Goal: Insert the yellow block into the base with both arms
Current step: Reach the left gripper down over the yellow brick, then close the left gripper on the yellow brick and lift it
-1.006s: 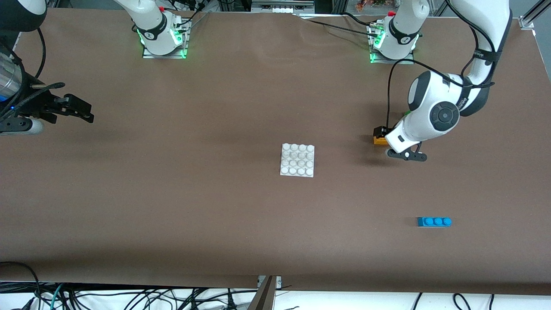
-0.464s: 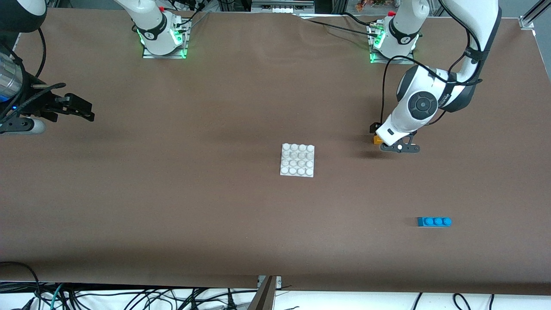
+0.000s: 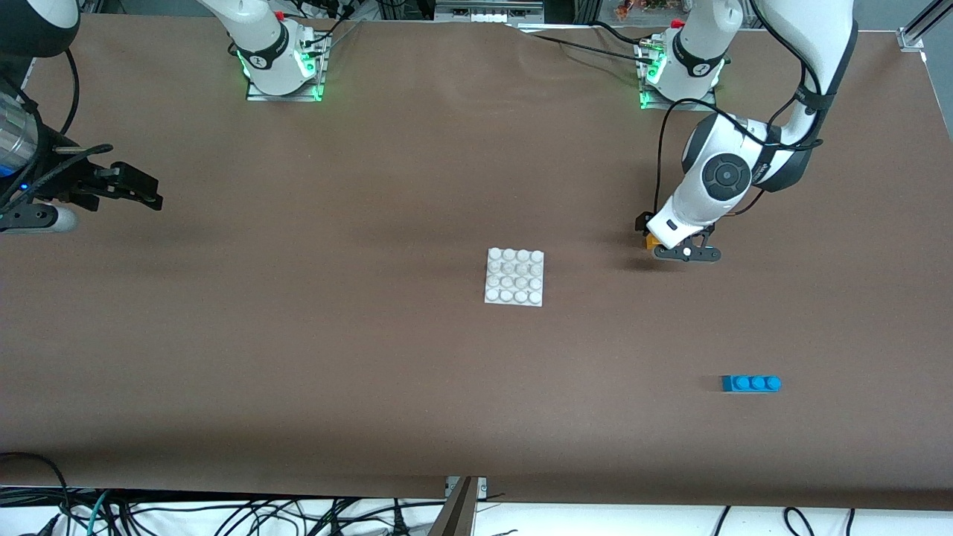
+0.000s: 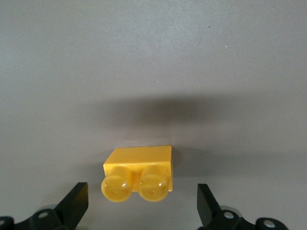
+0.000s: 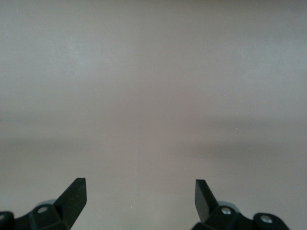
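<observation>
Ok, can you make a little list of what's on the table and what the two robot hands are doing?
yellow block: on the table, between the open fingers, not gripped
left gripper: open, low over the yellow block
right gripper: open, waiting over bare table at the right arm's end
base: mid-table, nothing on it
blue brick: nearer the camera than the base

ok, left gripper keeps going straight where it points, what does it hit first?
Probably the yellow block: it sits between the open fingers of the left gripper, untouched on the table. Height above it is unclear.
</observation>
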Tool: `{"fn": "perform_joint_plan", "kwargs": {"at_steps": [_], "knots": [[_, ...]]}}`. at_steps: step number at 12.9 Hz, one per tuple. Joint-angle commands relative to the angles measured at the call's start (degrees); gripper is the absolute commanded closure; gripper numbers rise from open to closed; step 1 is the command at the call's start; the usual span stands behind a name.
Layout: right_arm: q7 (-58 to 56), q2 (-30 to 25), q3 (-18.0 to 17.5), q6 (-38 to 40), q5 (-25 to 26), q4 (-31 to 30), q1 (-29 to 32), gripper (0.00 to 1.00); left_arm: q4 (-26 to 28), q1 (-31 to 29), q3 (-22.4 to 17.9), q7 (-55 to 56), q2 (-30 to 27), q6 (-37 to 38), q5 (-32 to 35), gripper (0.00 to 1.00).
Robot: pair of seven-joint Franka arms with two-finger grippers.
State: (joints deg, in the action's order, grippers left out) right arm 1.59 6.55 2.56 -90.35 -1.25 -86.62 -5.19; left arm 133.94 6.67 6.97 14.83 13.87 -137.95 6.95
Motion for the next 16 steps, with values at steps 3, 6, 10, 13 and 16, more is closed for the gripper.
{"fn": "perform_joint_plan", "kwargs": {"at_steps": [3,6,10,13,16], "knots": [[-0.27,0.04,-0.45,0.44,0.28,0.49,0.8,0.0,2.81,-2.54,0.15,-2.43,-0.69,-5.38,1.48,0.01],[-0.44,0.04,-0.36,0.35,0.28,0.4,0.8,0.0,3.52,-2.46,0.15,-2.35,-0.51,-6.9,1.31,0.0],[-0.45,0.04,-0.28,0.26,0.28,0.4,0.8,0.0,3.7,-2.46,0.32,-2.35,-0.51,-7.16,0.87,0.1],[-0.62,0.04,-0.1,0.35,0.28,0.4,0.88,0.0,3.61,-2.28,1.46,-2.35,-0.51,-7.25,0.87,0.17],[-0.8,0.13,0.34,0.35,0.2,0.4,0.8,0.0,3.61,-2.37,1.73,-2.35,-0.34,-7.25,0.78,0.19]]}}
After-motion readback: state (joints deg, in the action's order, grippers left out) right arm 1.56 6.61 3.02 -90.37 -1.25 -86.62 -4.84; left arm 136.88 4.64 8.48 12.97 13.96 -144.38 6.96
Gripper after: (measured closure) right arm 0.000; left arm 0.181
